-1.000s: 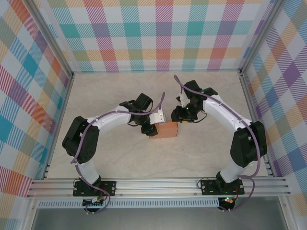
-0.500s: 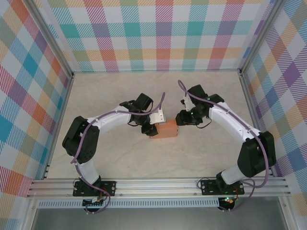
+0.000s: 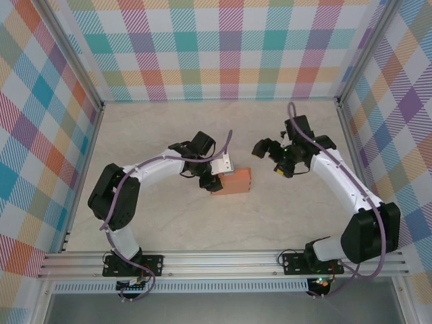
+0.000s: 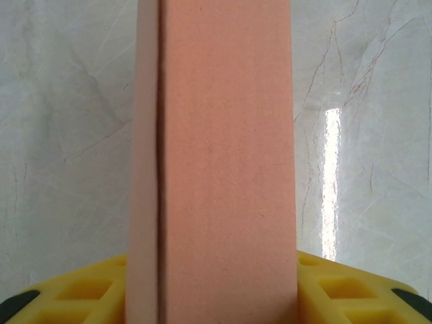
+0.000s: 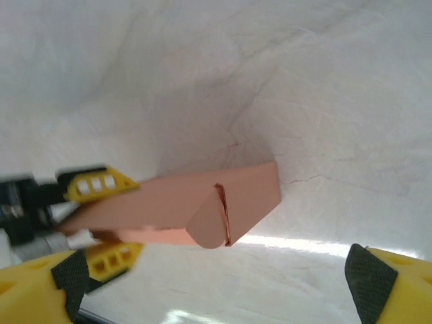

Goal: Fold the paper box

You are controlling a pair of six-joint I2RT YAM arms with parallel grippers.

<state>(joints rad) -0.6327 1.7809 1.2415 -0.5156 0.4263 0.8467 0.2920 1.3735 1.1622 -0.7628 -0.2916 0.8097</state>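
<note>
The paper box (image 3: 234,181) is a salmon-orange folded box lying on the marble table. My left gripper (image 3: 211,181) is shut on its left end. In the left wrist view the box (image 4: 223,155) runs straight up between my yellow fingers (image 4: 351,290), with a seam down its left side. My right gripper (image 3: 270,158) stands open, apart from the box's right end and up to its right. In the right wrist view the box (image 5: 169,202) shows a rounded flap (image 5: 209,226) sticking out at its near end, beyond my open right gripper (image 5: 216,297).
Aluminium frame posts and plaid walls ring the table (image 3: 223,135). The front rail (image 3: 223,260) carries both arm bases. Bare marble lies behind and in front of the box.
My right gripper has opened wide and drawn back to the right, off the box's right end. The left gripper and the box have stayed put.
</note>
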